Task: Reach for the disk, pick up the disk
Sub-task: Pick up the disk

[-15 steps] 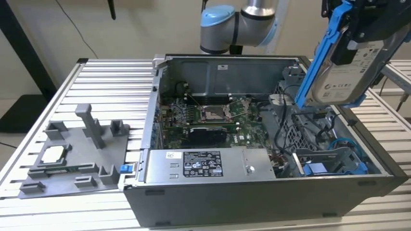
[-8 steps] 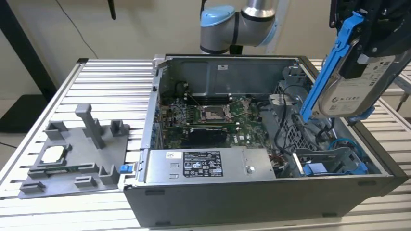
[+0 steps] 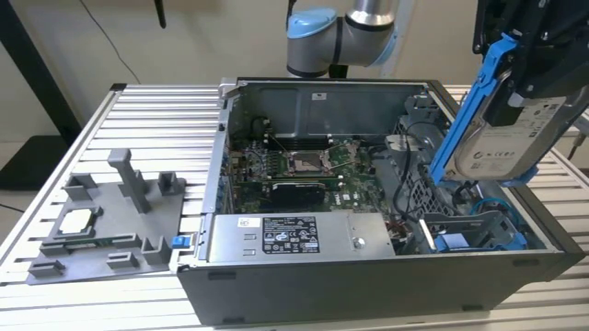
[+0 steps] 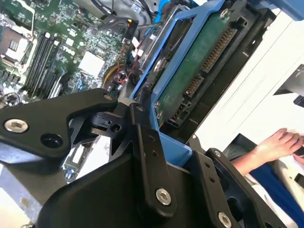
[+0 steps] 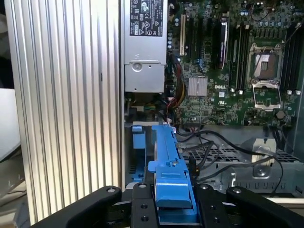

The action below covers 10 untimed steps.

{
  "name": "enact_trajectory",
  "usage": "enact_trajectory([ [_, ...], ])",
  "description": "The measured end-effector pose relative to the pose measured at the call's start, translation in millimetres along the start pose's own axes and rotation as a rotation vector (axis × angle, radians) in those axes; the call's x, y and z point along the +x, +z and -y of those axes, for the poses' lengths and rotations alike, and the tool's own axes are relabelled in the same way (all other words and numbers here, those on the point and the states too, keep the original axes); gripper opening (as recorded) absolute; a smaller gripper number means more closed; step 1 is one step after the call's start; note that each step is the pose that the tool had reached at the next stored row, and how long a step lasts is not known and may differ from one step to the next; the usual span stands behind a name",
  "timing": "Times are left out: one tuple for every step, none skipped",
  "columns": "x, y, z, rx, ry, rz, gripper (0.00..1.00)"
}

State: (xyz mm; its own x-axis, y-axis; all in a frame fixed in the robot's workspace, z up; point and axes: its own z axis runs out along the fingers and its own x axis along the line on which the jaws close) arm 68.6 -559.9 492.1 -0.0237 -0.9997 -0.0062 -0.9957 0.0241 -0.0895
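Gripper [image 5: 173, 209] fingers are clamped on the blue bracket of the disk [image 3: 511, 141], which hangs below them, lifted clear above the computer case [image 3: 368, 276]. We judge it stiff, fairly heavy and shock-sensitive; the bracket's edges are the proper hold.

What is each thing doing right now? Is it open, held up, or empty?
Disk: lifted above the case, tilted, in its blue bracket.
Tool: shut on the disk's bracket.
Computer case: open, insides showing.
Processor socket: empty.
Small chip: lying on the grey holder.
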Motion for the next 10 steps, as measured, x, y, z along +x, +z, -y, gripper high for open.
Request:
enact_trajectory([
  [0.3, 1.7, -0.2, 0.0002, 0.008, -0.0008, 0.0],
  [0.6, 3.6, -0.4, 0.0003, 0.015, -0.0014, 0.0],
  [0.9, 5.5, -0.3, 0.0003, 0.019, -0.0016, 0.0],
  [1.2, 7.4, -0.1, 0.0003, 0.022, -0.0019, 0.0],
  [1.6, 9.1, 0.1, 0.0003, 0.024, -0.0022, 0.0],
  [2.0, 10.8, 0.3, 0.0004, 0.026, -0.0023, 0.0],
  [2.5, 12.6, 0.9, 0.0004, 0.027, -0.0025, 0.0],
  [3.1, 14.4, 2.5, 0.0004, 0.027, -0.0026, 0.0],
  [3.6, 16.4, 5.4, 0.0004, 0.027, -0.0025, 0.0],
  [4.1, 18.3, 8.8, 0.0003, 0.027, -0.0025, 0.0],
])
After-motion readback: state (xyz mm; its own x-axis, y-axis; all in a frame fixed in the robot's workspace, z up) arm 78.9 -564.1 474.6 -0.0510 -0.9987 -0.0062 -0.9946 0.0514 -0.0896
